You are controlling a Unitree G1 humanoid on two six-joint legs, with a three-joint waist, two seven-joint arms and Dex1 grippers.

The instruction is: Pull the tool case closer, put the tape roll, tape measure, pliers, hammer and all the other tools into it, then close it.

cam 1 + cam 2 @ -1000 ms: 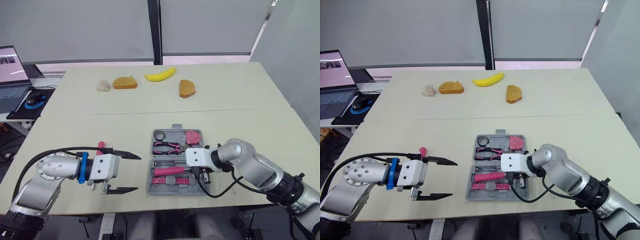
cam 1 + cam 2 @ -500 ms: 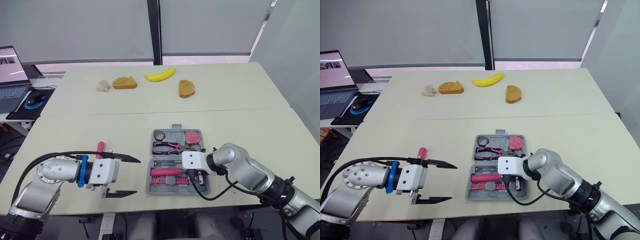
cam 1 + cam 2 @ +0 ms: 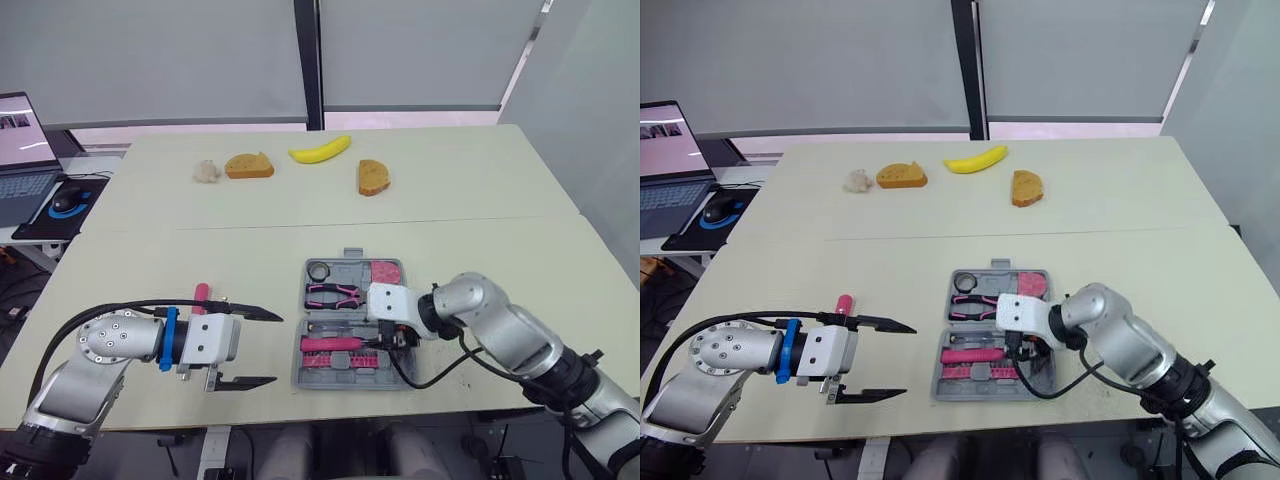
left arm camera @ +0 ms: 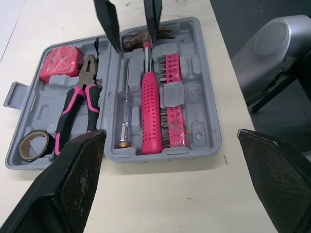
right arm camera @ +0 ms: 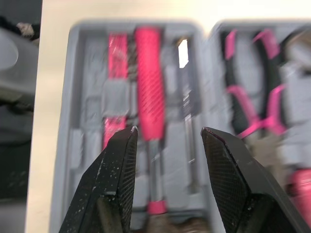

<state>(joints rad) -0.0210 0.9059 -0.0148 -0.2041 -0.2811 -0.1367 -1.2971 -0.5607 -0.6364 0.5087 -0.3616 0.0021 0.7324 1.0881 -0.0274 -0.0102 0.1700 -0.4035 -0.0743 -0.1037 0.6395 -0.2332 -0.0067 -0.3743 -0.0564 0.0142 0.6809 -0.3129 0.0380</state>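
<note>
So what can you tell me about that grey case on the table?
The case is grey moulded plastic, lying open and flat on the table. One half holds a tape roll, pink-handled pliers and a pink tape measure; the other a pink hammer, a screwdriver and pink bits. The right gripper hangs above the hammer half, fingers open.

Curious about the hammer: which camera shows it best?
The left wrist view: the hammer lies almost whole in the open case. The right wrist view shows its handle close up; the head views show it small.
</note>
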